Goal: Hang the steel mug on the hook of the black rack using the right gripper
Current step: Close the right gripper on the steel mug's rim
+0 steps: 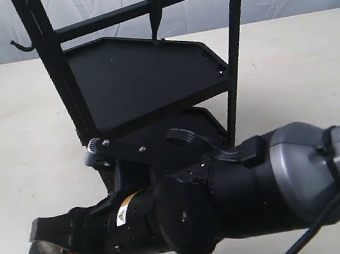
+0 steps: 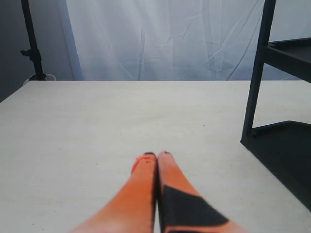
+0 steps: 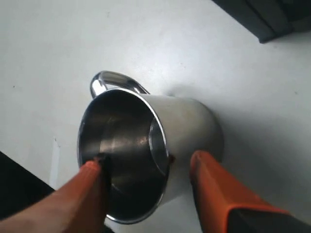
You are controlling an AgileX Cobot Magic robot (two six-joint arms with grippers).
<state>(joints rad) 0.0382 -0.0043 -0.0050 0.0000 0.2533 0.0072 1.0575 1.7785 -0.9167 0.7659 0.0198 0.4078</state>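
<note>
Steel mug, shiny cylindrical (image 3: 146,145): lower left of exterior frame, on bench | right gripper (image 3: 146,167) fingers apart, straddling mug wall, not clamped | left gripper (image 2: 156,156) fingers closed, empty | risk: polished wall slips on closing; slim black hook (image 1: 154,15) untouched.

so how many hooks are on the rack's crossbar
2. A straight hook hangs from the middle of the crossbar, above the upper shelf. A small curled hook sticks out at the bar's left end, beyond the post. Others may be out of frame.
</note>
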